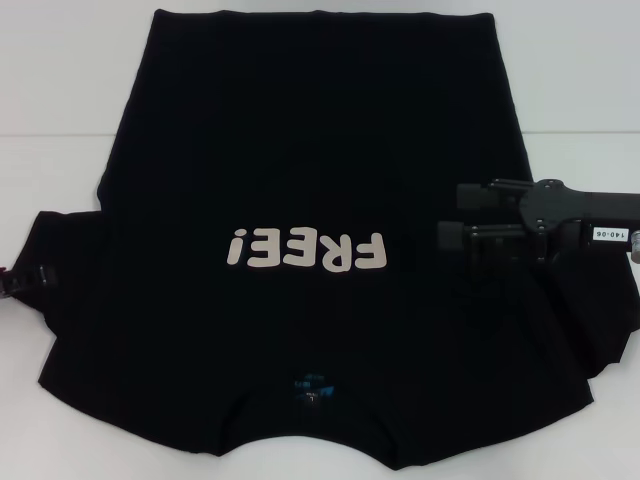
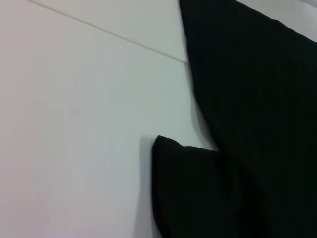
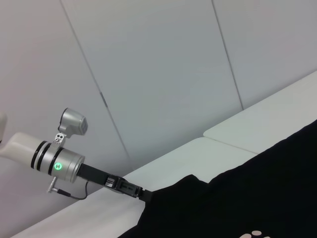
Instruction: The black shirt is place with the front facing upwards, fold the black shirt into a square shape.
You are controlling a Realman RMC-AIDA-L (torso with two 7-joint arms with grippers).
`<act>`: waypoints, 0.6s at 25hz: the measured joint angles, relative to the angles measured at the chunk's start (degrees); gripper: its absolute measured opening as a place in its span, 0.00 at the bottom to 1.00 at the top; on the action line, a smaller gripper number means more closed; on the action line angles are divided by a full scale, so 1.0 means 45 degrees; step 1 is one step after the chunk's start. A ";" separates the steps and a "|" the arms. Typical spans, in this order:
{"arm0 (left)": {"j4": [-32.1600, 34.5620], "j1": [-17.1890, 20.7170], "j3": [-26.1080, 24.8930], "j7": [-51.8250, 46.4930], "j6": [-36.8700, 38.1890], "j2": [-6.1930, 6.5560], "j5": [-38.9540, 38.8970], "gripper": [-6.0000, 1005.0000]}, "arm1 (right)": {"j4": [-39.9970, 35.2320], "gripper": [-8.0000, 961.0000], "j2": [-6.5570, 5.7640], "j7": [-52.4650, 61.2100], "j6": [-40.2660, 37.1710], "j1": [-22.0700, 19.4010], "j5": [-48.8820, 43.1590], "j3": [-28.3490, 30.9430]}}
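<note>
the black shirt (image 1: 300, 200) lies flat, front up, filling the white tabletop (image 1: 60, 90). the right gripper (image 1: 452, 215) hovers open over the shirt at 3 o'clock. the left gripper (image 1: 40, 276) grips the sleeve edge at 9 o'clock.

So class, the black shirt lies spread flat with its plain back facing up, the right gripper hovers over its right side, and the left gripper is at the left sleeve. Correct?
Not quite. The black shirt lies front up: the head view shows its "FREE!" lettering. The rest holds: the right gripper is over its right side, the left gripper at the left sleeve.
</note>
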 joint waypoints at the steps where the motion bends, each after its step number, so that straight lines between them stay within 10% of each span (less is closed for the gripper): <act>1: 0.0002 0.0000 0.0000 0.0027 0.0060 0.0000 0.0001 0.84 | 0.0000 0.95 0.0000 -0.0001 -0.0002 0.0001 0.0000 0.0000; 15: 0.0072 -0.0097 0.0159 0.0067 0.0165 -0.0061 0.0014 0.84 | 0.0004 0.95 0.0001 -0.0001 -0.0010 0.0004 0.0000 -0.0014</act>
